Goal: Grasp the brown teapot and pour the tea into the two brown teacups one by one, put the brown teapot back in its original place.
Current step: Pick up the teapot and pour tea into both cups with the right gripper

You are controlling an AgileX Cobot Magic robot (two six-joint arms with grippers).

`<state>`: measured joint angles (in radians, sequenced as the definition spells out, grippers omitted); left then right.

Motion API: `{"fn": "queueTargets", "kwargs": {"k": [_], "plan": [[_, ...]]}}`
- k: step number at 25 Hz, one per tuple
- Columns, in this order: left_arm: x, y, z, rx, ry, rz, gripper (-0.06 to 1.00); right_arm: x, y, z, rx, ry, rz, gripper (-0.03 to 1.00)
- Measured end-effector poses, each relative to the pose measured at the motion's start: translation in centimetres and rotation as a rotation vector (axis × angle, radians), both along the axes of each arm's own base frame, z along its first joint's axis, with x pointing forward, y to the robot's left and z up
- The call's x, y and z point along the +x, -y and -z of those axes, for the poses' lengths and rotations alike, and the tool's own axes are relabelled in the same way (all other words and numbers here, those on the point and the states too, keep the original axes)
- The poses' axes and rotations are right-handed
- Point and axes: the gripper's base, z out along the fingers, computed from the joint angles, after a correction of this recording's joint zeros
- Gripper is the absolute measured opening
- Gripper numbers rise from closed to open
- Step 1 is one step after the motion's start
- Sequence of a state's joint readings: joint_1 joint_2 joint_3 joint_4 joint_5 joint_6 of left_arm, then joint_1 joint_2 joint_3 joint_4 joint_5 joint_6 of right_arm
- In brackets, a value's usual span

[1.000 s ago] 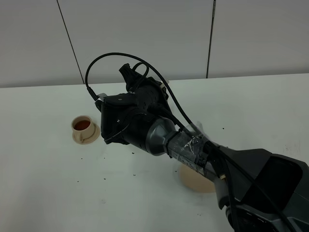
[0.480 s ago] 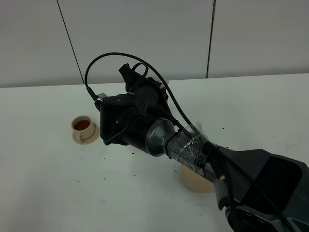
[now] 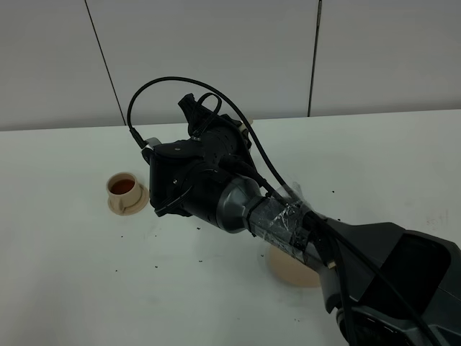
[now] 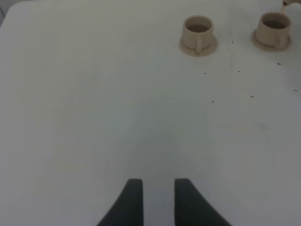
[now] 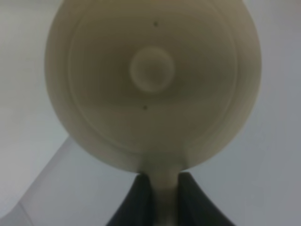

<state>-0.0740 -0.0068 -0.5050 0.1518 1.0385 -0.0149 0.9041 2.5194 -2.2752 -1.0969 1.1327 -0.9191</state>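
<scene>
Pouring under way: right fingers (image 5: 164, 197) pinch the teapot (image 5: 153, 84) handle; one cup (image 3: 124, 187) filled; left fingers (image 4: 155, 197) slightly parted, empty; saucer (image 3: 292, 272) waits.

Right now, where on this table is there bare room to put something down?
Bare table lies in front of the left hand, short of the two teacups. It is crowded around the cups, where the right hand holds the teapot.
</scene>
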Motion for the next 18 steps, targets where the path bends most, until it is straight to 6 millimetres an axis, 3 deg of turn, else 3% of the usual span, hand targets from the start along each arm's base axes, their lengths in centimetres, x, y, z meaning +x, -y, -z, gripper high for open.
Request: {"fn": "queueTargets", "kwargs": {"k": [18], "plan": [[0.0, 0.0, 0.0, 0.000, 0.000, 0.000, 0.24, -0.6, 0.1, -1.4, 0.113, -0.053, 0.029, 0.10]]}}
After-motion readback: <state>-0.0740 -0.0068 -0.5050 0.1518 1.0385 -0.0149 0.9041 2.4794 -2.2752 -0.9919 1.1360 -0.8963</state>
